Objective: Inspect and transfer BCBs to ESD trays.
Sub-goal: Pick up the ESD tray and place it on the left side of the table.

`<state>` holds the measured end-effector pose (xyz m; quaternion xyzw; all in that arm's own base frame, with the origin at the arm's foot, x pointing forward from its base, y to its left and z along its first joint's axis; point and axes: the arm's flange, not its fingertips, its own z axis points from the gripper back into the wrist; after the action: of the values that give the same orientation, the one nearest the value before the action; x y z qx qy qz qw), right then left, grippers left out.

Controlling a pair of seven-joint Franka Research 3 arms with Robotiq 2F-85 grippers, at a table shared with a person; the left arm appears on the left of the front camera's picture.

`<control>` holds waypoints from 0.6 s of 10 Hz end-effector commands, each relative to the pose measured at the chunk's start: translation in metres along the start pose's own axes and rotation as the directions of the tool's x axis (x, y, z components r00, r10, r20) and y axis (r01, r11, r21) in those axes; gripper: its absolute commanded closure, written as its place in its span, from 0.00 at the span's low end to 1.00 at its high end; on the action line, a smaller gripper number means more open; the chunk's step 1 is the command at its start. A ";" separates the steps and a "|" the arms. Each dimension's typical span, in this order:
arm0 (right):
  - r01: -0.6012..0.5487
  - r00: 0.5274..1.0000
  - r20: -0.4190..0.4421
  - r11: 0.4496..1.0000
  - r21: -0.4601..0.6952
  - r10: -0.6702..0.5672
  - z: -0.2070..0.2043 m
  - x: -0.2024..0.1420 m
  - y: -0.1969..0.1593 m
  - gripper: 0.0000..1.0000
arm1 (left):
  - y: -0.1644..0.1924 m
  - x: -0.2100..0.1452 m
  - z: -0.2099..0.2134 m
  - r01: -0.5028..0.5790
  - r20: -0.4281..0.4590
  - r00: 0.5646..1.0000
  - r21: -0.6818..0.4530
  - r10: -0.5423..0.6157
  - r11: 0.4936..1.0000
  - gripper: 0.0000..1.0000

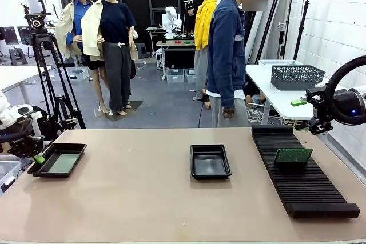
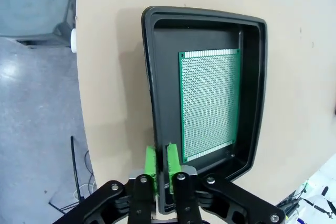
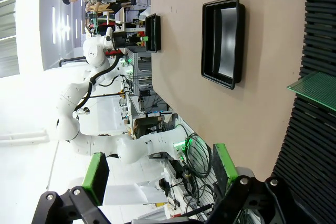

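One tan table (image 1: 131, 198) carries every item. One long black slotted rack (image 1: 309, 190) lies along its right side. The right gripper (image 3: 160, 169) hangs near the rack's far end, with its jaws spread wide and grasping nothing.

Two ESD trays are present. The left tray (image 2: 199, 15) sits at the table's left edge. The centre tray (image 1: 210, 174) sits mid-table, well apart from both grippers. Both are shallow and glossy black, with raised rims and rounded corners.

Two BCBs are present. The first BCB (image 2: 210, 103) lies flat on the left tray's floor, just beside the left gripper (image 2: 161, 156) and apart from its pads. The second BCB (image 1: 293, 155) stands on its long edge in a rack slot, near the right gripper. Each is a thin green rectangle, and the first shows a dense grid of small holes.

Check the left gripper's pads: they sit close together over the left tray's near rim, with a narrow gap between them. You cannot tell whether they pinch the rim.
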<state>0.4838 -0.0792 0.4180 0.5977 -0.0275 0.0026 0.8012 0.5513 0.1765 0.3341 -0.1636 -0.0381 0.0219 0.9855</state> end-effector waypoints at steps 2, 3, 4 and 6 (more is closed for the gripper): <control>-0.001 1.000 0.005 1.000 -0.004 0.001 -0.002 -0.003 0.000 0.00 | -0.009 0.001 0.018 -0.023 0.036 0.999 -0.053 0.025 0.998 0.19; -0.001 1.000 0.005 1.000 -0.004 0.001 -0.002 -0.003 0.000 0.00 | -0.013 0.000 0.025 -0.030 0.049 0.998 -0.045 0.033 0.999 0.00; -0.001 1.000 0.005 1.000 -0.004 0.001 -0.002 -0.003 0.000 0.00 | -0.018 0.000 0.034 -0.031 0.066 0.997 -0.044 0.034 0.999 0.00; -0.001 1.000 0.005 1.000 -0.004 0.001 -0.002 -0.003 0.000 0.00 | -0.033 -0.004 0.050 -0.019 0.097 0.995 -0.033 0.022 0.999 0.00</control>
<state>0.4838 -0.0792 0.4180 0.5977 -0.0275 0.0026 0.8012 0.5509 0.1696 0.3868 -0.1714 -0.0793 0.0322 0.9815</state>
